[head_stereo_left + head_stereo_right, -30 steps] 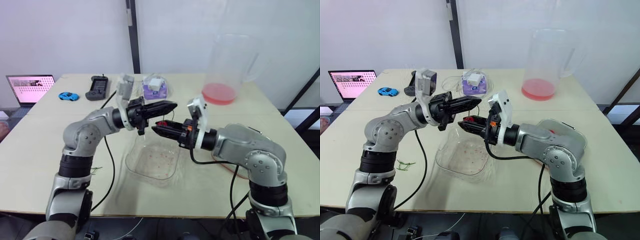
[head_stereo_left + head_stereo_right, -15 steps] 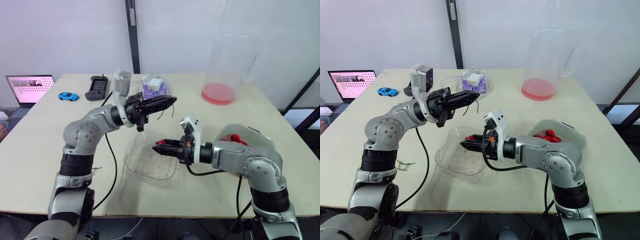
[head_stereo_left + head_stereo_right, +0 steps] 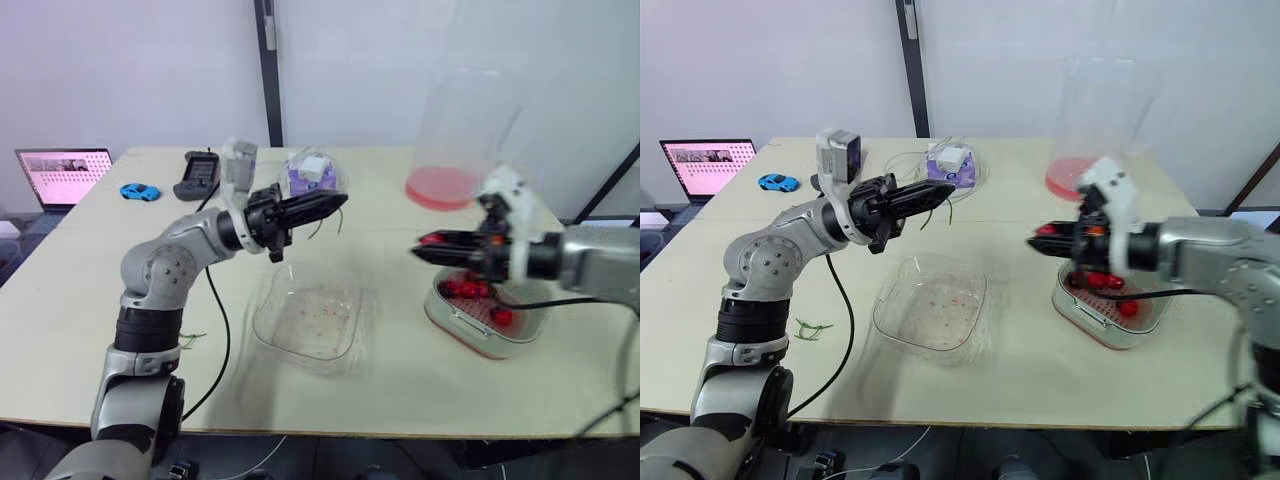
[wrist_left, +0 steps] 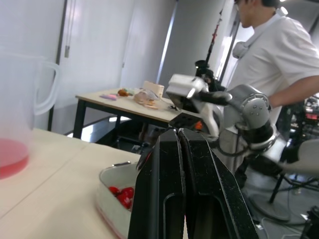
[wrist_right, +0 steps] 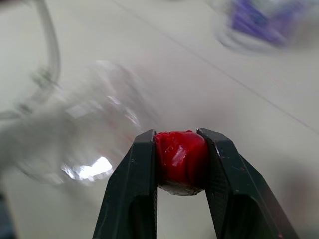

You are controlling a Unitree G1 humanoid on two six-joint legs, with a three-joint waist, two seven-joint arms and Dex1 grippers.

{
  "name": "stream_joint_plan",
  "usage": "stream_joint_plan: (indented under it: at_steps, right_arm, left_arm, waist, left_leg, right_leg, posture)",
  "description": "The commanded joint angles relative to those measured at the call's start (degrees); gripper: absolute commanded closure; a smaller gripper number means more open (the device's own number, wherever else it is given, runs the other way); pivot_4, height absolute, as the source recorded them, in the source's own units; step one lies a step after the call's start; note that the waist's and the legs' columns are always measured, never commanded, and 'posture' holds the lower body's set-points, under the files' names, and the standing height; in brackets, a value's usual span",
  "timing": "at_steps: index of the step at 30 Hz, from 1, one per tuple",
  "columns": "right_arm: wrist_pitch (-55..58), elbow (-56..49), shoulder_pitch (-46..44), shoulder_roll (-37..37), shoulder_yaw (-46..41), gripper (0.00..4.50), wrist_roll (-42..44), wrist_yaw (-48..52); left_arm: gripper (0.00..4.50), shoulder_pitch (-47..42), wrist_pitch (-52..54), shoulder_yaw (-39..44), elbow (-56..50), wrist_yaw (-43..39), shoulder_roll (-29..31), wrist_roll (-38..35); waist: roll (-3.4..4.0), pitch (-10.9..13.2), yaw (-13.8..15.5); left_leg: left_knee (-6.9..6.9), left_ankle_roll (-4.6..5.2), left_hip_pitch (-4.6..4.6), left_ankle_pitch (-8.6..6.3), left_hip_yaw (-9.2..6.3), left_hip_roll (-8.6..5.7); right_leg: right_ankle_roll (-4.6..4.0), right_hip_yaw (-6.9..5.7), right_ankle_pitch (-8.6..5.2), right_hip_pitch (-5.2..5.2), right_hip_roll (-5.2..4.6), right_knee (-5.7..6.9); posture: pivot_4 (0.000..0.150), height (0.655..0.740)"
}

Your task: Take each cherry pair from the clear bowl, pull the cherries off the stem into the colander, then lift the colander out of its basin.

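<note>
Here the right claw [image 3: 427, 240] pinches a red cherry [image 5: 180, 160] between its two fingers and hangs above the edge of the colander [image 3: 438, 302] nearest the clear bowl [image 3: 268, 322]. The colander stands on the right of the counter [image 3: 90, 330] with other cherries [image 3: 466, 290] lying in it. The left claw [image 3: 338, 203] is pressed together on a thin green stem [image 3: 950, 211], raised over the bowl's far side and well apart from the right claw.

A white wall [image 3: 130, 70] and dark post [image 3: 266, 70] back the beige table [image 3: 400, 400].
</note>
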Motion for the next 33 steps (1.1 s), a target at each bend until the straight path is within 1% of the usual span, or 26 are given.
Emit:
stream_joint_plan:
  at_steps: [1, 4, 7, 9, 10, 14, 15, 20, 23, 25, 27, 29, 31, 33]
  right_arm:
    - [-7.7, 3.37, 5.26, -5.41, 2.19, 3.67, -8.32, 7.5]
    - [-11.48, 5.18, 8.36, -6.18, 3.36, 3.67, -11.89, 10.53]
    - [-13.18, 6.21, 9.36, -4.93, 4.67, 3.67, -14.2, 11.89]
    - [-14.16, 7.28, 9.36, -3.97, 5.55, 2.67, -15.85, 12.21]
    - [-14.45, 7.67, 9.26, -3.62, 5.54, 2.29, -16.48, 12.35]
    - [-14.09, 7.86, 8.7, -4.3, 3.87, 0.42, -17.18, 13.88]
    - [-13.97, 7.82, 8.77, -4.84, 3.33, 0.05, -17.29, 14.44]
    - [-12.71, 7.39, 7.38, -6.74, -0.62, 0.05, -15.95, 17.28]
    - [-11.36, 5.74, 3.46, -5.55, -3.45, 0.05, -11.24, 19.78]
    - [-9.99, 2.99, 0.76, -5.07, -4.11, 0.05, -7.32, 21.87]
    - [-6.03, -1.21, -4.57, -2.24, -4.3, 0.05, 1.88, 23.19]
    - [-3.91, -4.07, -7.42, -0.1, -4.27, 0.05, 7.51, 23.75]
    - [-3.23, -6.33, -9.16, 2.07, -3.35, 0.05, 10.7, 23.42]
    - [-3.81, -8.04, -10.06, 3.88, -1.84, 0.05, 11.41, 23.24]
  left_arm:
    - [4.5, 0.43, -0.99, 0.65, -1.47, -0.77, 0.92, 0.05]
    - [4.5, 1.11, -1.24, 0.39, -1.77, -0.98, 1.33, 0.59]
    - [4.5, 1.54, -1.47, 0.04, -1.93, -1.21, 1.63, 1.33]
    - [4.5, 1.94, -1.56, -0.29, -2.2, -1.32, 1.86, 1.78]
    - [4.5, 2.14, -1.5, -0.28, -2.45, -1.29, 1.94, 1.79]
    - [4.5, 2.81, -1.09, -0.14, -3.05, -1.26, 2.64, 1.82]
    - [4.5, 2.97, -1.07, -0.12, -3.12, -1.31, 2.86, 1.93]
    - [4.5, 2.99, -0.97, 0.68, -2.54, -1.76, 4.51, 2.23]
    - [4.5, 3.11, -1.75, 1.34, -1.69, -1.74, 6.37, 3.14]
    - [4.5, 3.78, -1.54, 1.48, -1.42, -2.66, 8.65, 3.77]
    - [4.5, 6.08, -1.65, 1.59, -0.8, -4.74, 13.32, 5.63]
    - [4.5, 7.81, -2.23, 1.89, -0.01, -5.94, 16.44, 6.75]
    - [4.5, 9.73, -2.67, 3.0, 1.14, -7.03, 19.38, 7.3]
    - [4.5, 12.27, -2.4, 4.45, 2.43, -8.09, 22.96, 7.84]
  waist:
    - [0.0, 0.0, -0.24]
    - [0.04, 0.01, -0.46]
    - [0.08, 0.03, -0.3]
    - [0.07, 0.02, -0.2]
    - [0.07, 0.03, -0.13]
    - [0.07, 0.03, -0.02]
    - [0.07, 0.03, -0.02]
    - [0.07, 0.03, -0.1]
    - [0.08, 0.03, -0.27]
    - [0.09, 0.03, -0.36]
    - [0.1, 0.03, -0.59]
    - [0.11, 0.04, -0.5]
    - [0.1, 0.04, -0.23]
    - [0.07, 0.05, 0.0]
  left_leg:
    - [0.01, 0.0, 0.01, 0.0, 0.01, 0.0]
    - [-0.01, 0.0, 0.08, 0.0, 0.06, 0.02]
    - [-0.01, 0.0, 0.08, 0.0, 0.06, 0.03]
    - [0.01, -0.01, 0.06, 0.01, 0.05, 0.02]
    - [0.02, -0.01, 0.06, 0.01, 0.05, 0.02]
    - [0.02, -0.02, 0.05, 0.01, 0.06, 0.0]
    - [0.02, -0.02, 0.05, 0.01, 0.05, 0.01]
    - [0.02, -0.02, 0.05, 0.01, 0.05, 0.01]
    - [0.02, -0.02, 0.06, 0.01, 0.05, 0.01]
    - [0.0, -0.02, 0.08, 0.01, 0.05, 0.02]
    - [-0.04, -0.02, 0.1, 0.01, 0.04, 0.05]
    - [-0.09, -0.01, 0.12, 0.01, 0.04, 0.07]
    - [-0.07, -0.01, 0.09, 0.01, 0.0, 0.07]
    - [0.0, -0.02, 0.04, 0.01, 0.01, 0.05]
  right_leg:
    - [0.0, 0.01, 0.0, 0.0, 0.0, 0.0]
    - [0.0, 0.08, 0.0, 0.0, 0.03, 0.04]
    - [0.0, 0.08, 0.0, -0.01, 0.04, 0.05]
    - [0.0, 0.07, 0.0, 0.0, 0.02, 0.04]
    - [0.0, 0.07, 0.0, 0.02, 0.01, 0.03]
    - [0.01, 0.07, 0.0, 0.02, -0.02, 0.02]
    - [0.01, 0.07, 0.0, 0.02, -0.01, 0.02]
    - [0.01, 0.07, 0.0, 0.02, 0.0, 0.02]
    - [0.01, 0.07, 0.0, 0.02, 0.01, 0.03]
    - [0.0, 0.07, 0.0, 0.02, 0.02, 0.04]
    - [0.0, 0.07, 0.0, 0.01, 0.05, 0.04]
    - [0.0, 0.07, 0.0, 0.01, 0.07, 0.04]
    - [0.0, 0.03, 0.0, 0.01, 0.04, 0.04]
    - [0.0, 0.01, 0.0, 0.02, 0.0, 0.02]
  posture:
    - [0.15, 0.7332]
    - [0.15, 0.7332]
    - [0.15, 0.7332]
    - [0.15, 0.7332]
    - [0.15, 0.7332]
    - [0.15, 0.7332]
    - [0.15, 0.7332]
    - [0.15, 0.7332]
    - [0.15, 0.7332]
    - [0.15, 0.7332]
    - [0.15, 0.7332]
    - [0.15, 0.7332]
    - [0.15, 0.7332]
    - [0.15, 0.7332]
